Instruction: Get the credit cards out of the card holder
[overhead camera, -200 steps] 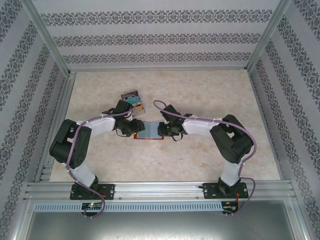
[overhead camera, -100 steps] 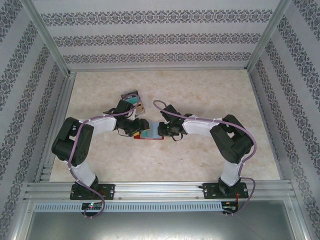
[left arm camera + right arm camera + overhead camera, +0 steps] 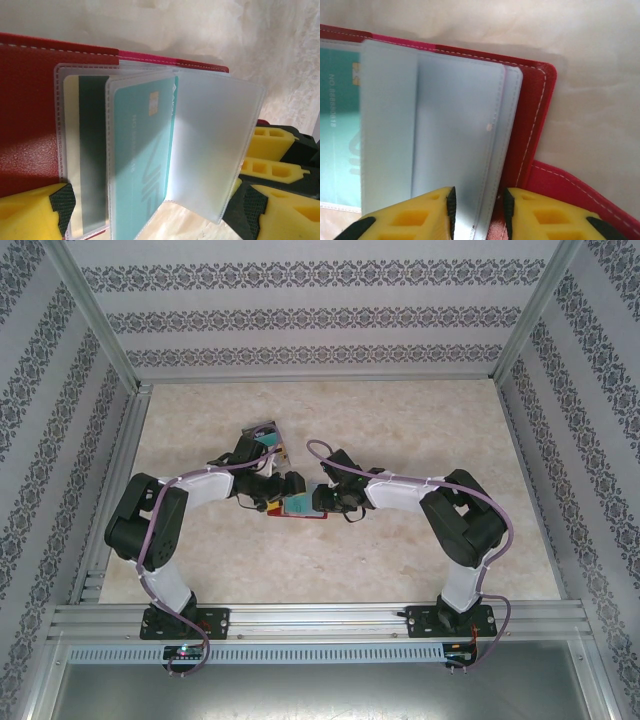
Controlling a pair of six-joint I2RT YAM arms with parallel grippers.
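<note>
The red card holder [image 3: 303,513] lies open on the table between my two grippers. In the left wrist view its red cover [image 3: 30,100] carries clear plastic sleeves [image 3: 215,145] that stand fanned up. One sleeve holds a teal credit card [image 3: 142,150], another a card with a dark stripe [image 3: 90,150]. My left gripper [image 3: 155,222] [image 3: 278,488] is wide open, the sleeves' lower edges between its fingers and untouched. My right gripper [image 3: 479,200] [image 3: 322,498] has its jaws slightly apart over the sleeves' right edge [image 3: 455,125] and the cover [image 3: 535,100].
A fanned pile of cards [image 3: 265,438] lies just behind the left gripper. The holder's red closing tab [image 3: 580,195] sticks out at the right. Bare table surrounds the holder, with metal frame rails [image 3: 300,618] along the near edge and patterned walls around.
The left gripper's jaws have spread wide, and it has shifted right over the holder. The right gripper's jaws have parted a little. More teal shows on the holder.
</note>
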